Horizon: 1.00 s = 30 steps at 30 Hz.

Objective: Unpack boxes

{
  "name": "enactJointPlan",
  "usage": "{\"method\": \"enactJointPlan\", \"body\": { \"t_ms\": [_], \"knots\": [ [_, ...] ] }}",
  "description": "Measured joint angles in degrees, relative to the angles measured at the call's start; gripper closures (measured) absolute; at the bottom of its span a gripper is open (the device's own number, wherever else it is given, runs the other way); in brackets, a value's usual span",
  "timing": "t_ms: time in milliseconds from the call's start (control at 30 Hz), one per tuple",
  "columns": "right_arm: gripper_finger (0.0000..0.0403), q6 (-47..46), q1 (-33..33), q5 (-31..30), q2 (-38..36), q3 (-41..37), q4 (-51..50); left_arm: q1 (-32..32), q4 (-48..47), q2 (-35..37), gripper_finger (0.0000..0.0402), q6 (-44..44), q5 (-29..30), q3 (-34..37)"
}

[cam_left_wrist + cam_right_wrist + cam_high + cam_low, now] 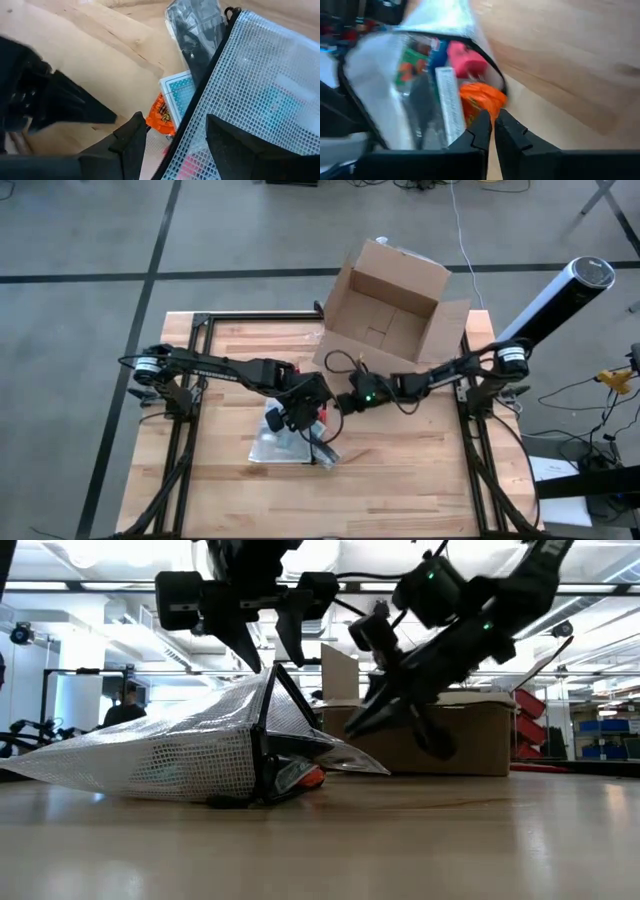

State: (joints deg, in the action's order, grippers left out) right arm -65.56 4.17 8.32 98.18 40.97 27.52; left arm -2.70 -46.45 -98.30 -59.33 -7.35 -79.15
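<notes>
Brown cardboard box stands open-topped at twelve o'clock; left tool straddles the mesh pouch's edge, right tool nearly closed, empty.

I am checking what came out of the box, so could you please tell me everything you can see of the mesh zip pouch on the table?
The mesh zip pouch is a flat, translucent grey-white bag of gridded mesh-like plastic with a dark zip edge. It lies on the wooden table, in front of the open cardboard box. Its mouth is lifted into a tent, and the left gripper straddles the zip edge with its fingers apart. Inside show an orange packet, a pink item and a patterned card-like pack. The right gripper points at the orange packet in the opening.
</notes>
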Motion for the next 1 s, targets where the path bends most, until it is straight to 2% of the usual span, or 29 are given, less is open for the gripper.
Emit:
{"method": "enactJointPlan", "body": {
  "t_ms": [100,267,500,700,833,1000],
  "knots": [
    [0.0339,-0.73,1.03,2.91,2.13,0.16,5.63,0.09,0.02,0.00,0.0218,0.00,1.09,0.00],
    [0.0280,-1.96,1.39,4.31,5.80,0.73,5.19,0.09,0.03,0.00,0.0221,0.55,1.55,0.00],
    [0.0242,-2.93,1.39,4.30,8.53,2.25,5.31,0.09,0.13,0.02,0.0222,1.31,1.85,0.02],
    [0.0246,-1.02,1.97,3.28,8.95,5.30,1.46,0.09,0.14,0.04,0.0229,1.42,1.85,0.02],
    [0.0265,1.78,2.75,0.99,8.97,7.34,-3.85,0.09,0.17,0.07,0.0232,1.55,1.85,0.02],
    [0.0292,3.06,4.07,0.61,8.97,8.20,-4.11,0.07,-0.09,0.07,0.0232,2.43,1.87,-1.01]
  ]
}}
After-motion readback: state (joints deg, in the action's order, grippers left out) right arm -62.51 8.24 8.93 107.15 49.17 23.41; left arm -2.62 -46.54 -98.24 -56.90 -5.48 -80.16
